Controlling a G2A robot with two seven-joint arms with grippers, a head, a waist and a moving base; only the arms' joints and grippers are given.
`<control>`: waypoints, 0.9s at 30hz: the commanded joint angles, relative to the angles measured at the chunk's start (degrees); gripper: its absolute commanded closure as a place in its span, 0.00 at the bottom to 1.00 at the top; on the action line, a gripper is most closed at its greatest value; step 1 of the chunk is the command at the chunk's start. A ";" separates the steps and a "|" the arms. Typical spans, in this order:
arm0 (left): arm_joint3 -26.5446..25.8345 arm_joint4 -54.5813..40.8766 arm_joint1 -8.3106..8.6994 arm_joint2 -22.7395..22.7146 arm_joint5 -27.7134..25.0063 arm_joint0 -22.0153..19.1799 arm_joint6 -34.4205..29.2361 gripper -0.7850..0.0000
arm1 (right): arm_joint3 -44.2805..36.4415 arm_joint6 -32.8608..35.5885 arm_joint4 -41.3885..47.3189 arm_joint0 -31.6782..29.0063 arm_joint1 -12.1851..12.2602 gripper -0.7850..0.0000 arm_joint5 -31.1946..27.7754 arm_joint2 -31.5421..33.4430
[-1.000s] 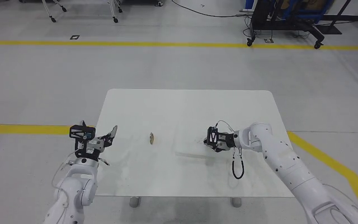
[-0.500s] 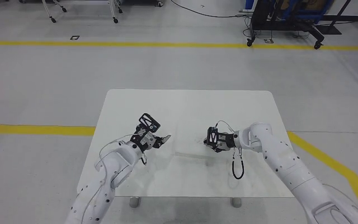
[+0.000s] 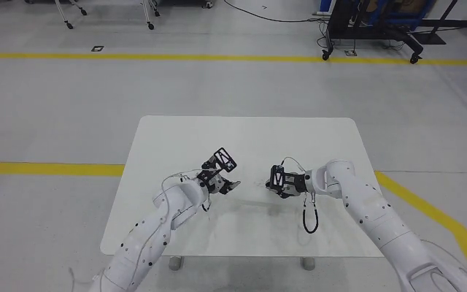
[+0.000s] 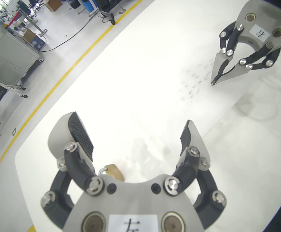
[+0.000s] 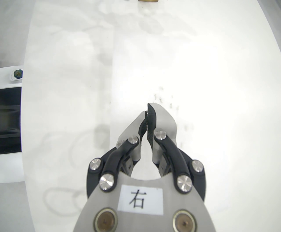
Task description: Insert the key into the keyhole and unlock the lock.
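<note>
A small brass padlock [image 4: 113,173] lies on the white table [image 3: 248,139], just under the base of my left gripper [image 4: 130,119], behind its open fingers. That gripper [image 3: 230,184] hovers near the table's middle with nothing between its ribbed pads [image 4: 80,134]. My right gripper [image 5: 146,109] is shut, its tips down on the table a short way to the right [image 3: 268,182]; I cannot make out a key in it. From the left wrist the right gripper [image 4: 212,83] shows ahead, tips touching the surface. The padlock's edge [image 5: 148,0] shows far ahead of the right gripper.
Faint dark scuff marks [image 4: 193,85] dot the table between the two grippers. A black cable loop [image 3: 310,215] hangs from the right arm over the table. The far half of the table is bare.
My left arm swung from the table's left edge to its middle, passing over the padlock and covering it in the top view. The right arm has stayed still.
</note>
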 commanded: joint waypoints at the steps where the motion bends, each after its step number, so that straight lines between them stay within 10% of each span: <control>1: 3.06 0.57 -1.15 3.81 1.00 -3.02 -0.58 0.00 | 0.00 0.00 0.00 0.00 0.00 1.00 0.00 0.00; 11: 16.07 1.87 -6.33 14.08 5.68 -12.54 -1.02 0.00 | 0.00 0.00 0.00 0.00 0.00 1.00 0.00 0.00; 27: 25.43 2.42 -9.32 16.84 5.84 -14.29 1.07 0.00 | 0.00 0.00 0.00 0.00 0.00 1.00 0.00 0.00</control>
